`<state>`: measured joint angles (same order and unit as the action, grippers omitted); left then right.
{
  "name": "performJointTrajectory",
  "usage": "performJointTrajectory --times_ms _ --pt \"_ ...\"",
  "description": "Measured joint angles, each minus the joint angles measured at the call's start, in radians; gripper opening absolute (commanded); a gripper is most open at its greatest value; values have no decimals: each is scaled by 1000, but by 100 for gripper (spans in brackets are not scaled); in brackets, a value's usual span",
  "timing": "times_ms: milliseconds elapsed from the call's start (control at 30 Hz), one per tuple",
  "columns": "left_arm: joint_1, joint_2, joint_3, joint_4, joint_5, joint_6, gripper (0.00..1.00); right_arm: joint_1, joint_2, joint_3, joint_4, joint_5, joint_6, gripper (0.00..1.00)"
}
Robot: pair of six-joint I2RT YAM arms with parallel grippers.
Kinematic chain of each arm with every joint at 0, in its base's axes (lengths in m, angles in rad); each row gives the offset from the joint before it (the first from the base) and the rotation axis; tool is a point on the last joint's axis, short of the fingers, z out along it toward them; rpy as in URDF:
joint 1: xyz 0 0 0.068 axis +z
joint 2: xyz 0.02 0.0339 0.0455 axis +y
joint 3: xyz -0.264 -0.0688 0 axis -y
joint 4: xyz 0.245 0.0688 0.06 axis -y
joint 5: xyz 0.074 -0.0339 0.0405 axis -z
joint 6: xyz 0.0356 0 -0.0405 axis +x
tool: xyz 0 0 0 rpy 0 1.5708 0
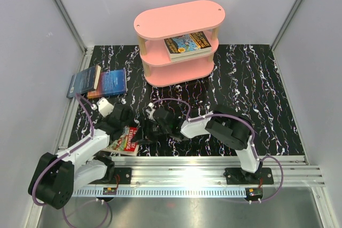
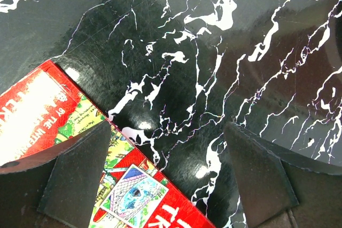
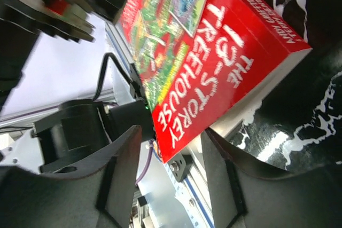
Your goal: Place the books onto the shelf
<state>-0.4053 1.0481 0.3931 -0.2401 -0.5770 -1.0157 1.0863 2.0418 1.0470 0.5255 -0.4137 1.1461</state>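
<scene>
Now the pick-up of the red Treehouse book (image 3: pixel 203 52), flat on the desk (image 1: pixel 240 89) at near-left, seems in hand. Over it the left gripper (image 2: pixel 168 126) hovers wide open and empty. The right gripper (image 3: pixel 171 132) straddles its corner, half-open; whether it grips, I cannot tell. Next it should pinch, lift and carry to the shelf (image 1: pixel 179 20).

Left arm (image 1: pixel 88 145), right arm (image 1: pixel 214 126) converge, jaws apart.

red book (image 1: pixel 124 141) half hidden under left arm (image 1: pixel 85 150)
</scene>
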Motion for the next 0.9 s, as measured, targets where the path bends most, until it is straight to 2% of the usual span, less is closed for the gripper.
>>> performJointTrajectory --times_ms 267,333,400,433,533,833,900 --pt "0 -2 -3 10 2 0 92 7 32 -34 42 3 28 26" --pt "0 -4 -5 11 2 1 92 7 35 -41 51 6 32 26" --pt "0 -11 -11 16 3 1 92 7 36 -45 60 10 35 35" --pt "0 -15 -13 18 3 2 92 7 36 -47 66 11 37 36" --pt "0 -24 -21 25 4 3 92 9 36 -47 86 16 37 28" --pt "5 -42 -35 41 13 5 93 13 37 -48 129 39 49 27" --pt "9 -54 -44 53 19 6 93 13 42 -48 146 38 56 24"
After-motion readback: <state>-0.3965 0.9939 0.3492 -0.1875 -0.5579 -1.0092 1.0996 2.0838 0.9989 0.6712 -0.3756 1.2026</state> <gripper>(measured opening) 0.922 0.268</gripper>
